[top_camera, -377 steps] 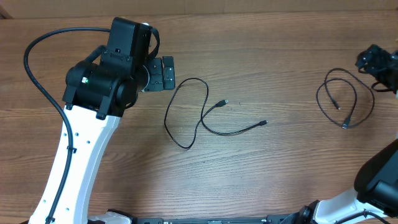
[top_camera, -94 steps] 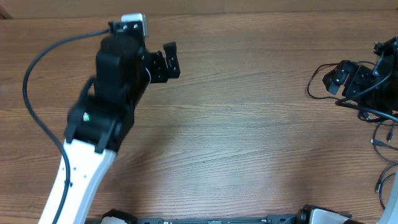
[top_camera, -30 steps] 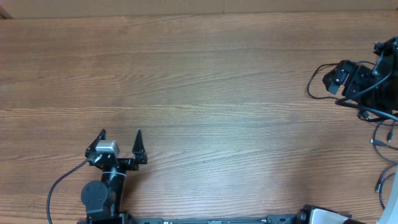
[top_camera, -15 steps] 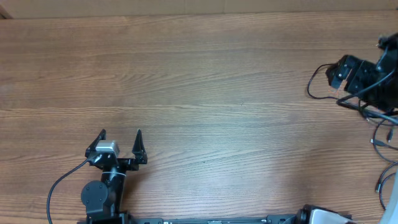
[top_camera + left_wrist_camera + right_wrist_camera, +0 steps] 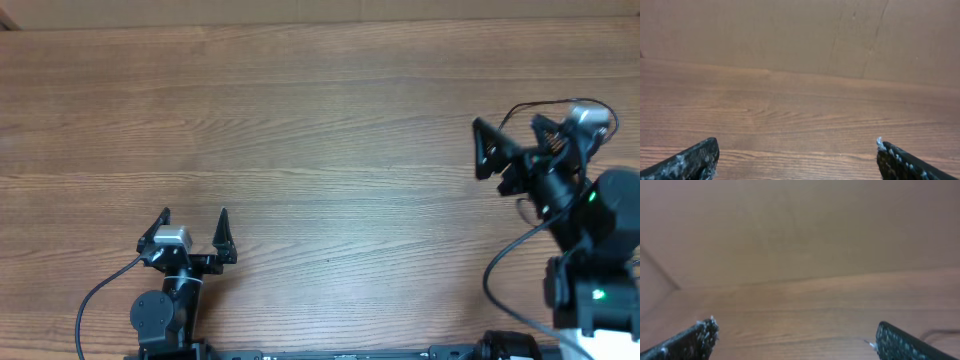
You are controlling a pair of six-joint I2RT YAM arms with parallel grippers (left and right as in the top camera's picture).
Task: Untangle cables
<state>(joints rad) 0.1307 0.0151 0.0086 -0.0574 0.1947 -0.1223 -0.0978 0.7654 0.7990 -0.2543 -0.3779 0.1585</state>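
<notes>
Just behind the right gripper [image 5: 506, 138], toward the right side of the brown wood-grain table [image 5: 330, 120], a thin black cable [image 5: 542, 102] arcs from beside the fingertips back over the gripper's pale grey camera block. Only this curved stretch shows in the overhead view. The rest is hidden under the black arm, so its plugs, and whether it is one cord or several, cannot be told. The right gripper's two black fingers stand wide apart and hold nothing, and table wood shows between them. In the right wrist view the gripper [image 5: 795, 326] has its fingertips in the lower corners, again spread. A short piece of the cable [image 5: 935, 334] lies on the table just outside the right-hand finger, and whether it touches the finger cannot be told. The left gripper [image 5: 194, 218] sits well apart from the cable, low at the near edge of the table on the left side, with its pointed fingers aimed at the far edge and spread wide. Its own camera shows the gripper [image 5: 797, 145] with both tips apart over bare wood grain, and a flat tan cardboard wall [image 5: 790, 35] rising beyond them. A thicker black cord [image 5: 101, 289] curves out from behind the left gripper toward the near left corner.
</notes>
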